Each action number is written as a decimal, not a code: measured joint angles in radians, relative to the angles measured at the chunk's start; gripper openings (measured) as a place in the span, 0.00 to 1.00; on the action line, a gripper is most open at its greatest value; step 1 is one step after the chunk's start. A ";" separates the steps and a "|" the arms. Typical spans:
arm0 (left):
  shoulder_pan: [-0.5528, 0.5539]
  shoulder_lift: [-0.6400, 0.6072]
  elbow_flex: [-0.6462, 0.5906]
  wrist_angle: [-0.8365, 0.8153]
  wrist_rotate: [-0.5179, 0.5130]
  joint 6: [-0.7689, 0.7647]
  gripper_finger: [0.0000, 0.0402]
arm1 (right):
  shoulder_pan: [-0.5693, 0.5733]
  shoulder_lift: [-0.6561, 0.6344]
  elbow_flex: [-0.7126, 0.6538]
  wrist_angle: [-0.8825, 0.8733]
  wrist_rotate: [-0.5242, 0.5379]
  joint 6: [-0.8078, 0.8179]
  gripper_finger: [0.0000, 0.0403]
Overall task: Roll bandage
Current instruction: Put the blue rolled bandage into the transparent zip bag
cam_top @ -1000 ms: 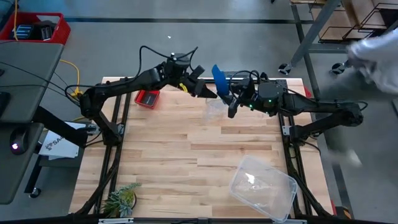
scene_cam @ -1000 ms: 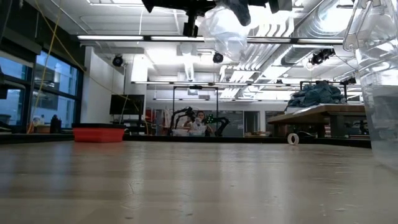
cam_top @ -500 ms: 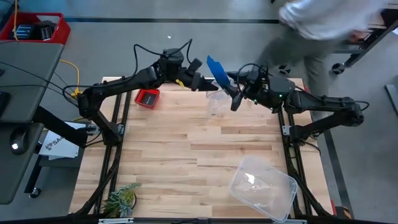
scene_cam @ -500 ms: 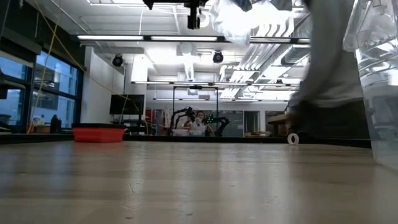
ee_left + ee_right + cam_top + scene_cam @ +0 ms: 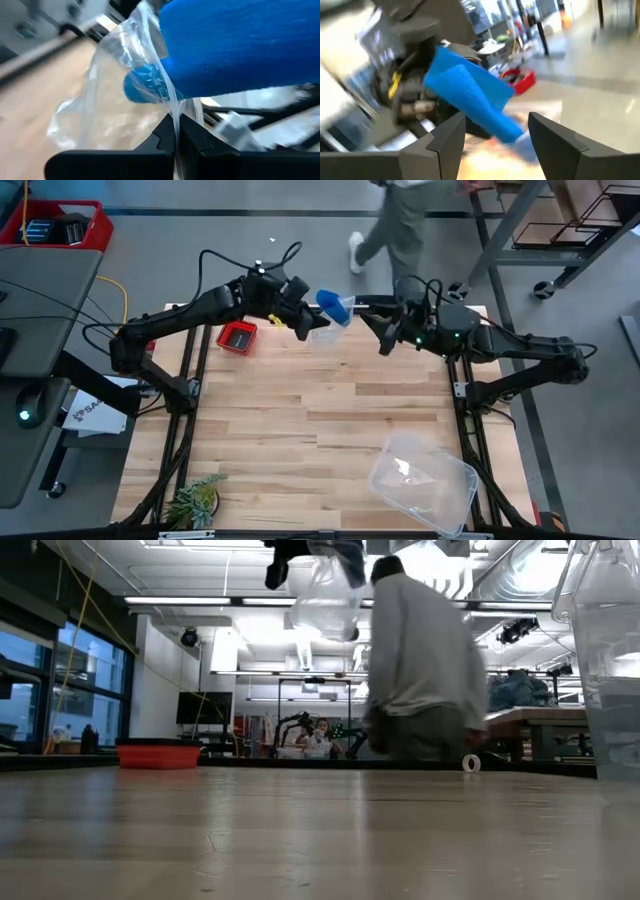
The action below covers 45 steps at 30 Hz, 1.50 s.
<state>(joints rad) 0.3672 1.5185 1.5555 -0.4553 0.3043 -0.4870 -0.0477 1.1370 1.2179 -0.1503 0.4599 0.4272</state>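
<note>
Nearest the table's front edge sits a clear plastic container (image 5: 422,482), toward the right corner, with a small green plant (image 5: 193,501) at the left corner. Beyond them the bare wooden table (image 5: 320,420) stretches back to where both arms work, high above its far edge.

Up there, the left gripper (image 5: 303,328) has its fingers pressed together on a thin fold of a clear plastic bag (image 5: 107,110); its wrist view shows the two dark fingertips closed with the film pinched between them. The bandage (image 5: 334,307), a bright blue band, sticks out of the bag's mouth, with its lower part showing blue through the plastic (image 5: 145,85). Bag and bandage hang in the air just beside the left gripper, between the two arms.

Across from it, the right gripper (image 5: 381,336) is near the bandage but apart from it, its fingers partly open and gripping nothing; the right wrist view looks between them at the blue band (image 5: 470,100).

Further left, a small red tray (image 5: 237,337) lies on the table near the back edge.

Behind the table, a person (image 5: 400,225) in light clothes is on the floor.
</note>
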 joint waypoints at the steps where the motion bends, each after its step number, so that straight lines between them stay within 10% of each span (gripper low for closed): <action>1: -0.007 -0.002 0.000 0.003 -0.032 0.015 0.00 | -0.007 0.003 0.000 -0.008 -0.006 0.103 0.52; 9: -0.070 0.005 0.000 0.012 -0.124 0.029 0.00 | -0.065 0.083 -0.002 -0.168 -0.068 0.483 0.52; 45: -0.194 0.026 -0.004 -0.050 -0.315 -0.006 0.00 | -0.066 0.091 -0.002 -0.235 -0.282 0.675 0.29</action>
<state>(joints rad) 0.1733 1.5450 1.5518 -0.5055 -0.0104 -0.4926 -0.1139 1.2285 1.2163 -0.3850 0.1774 1.1022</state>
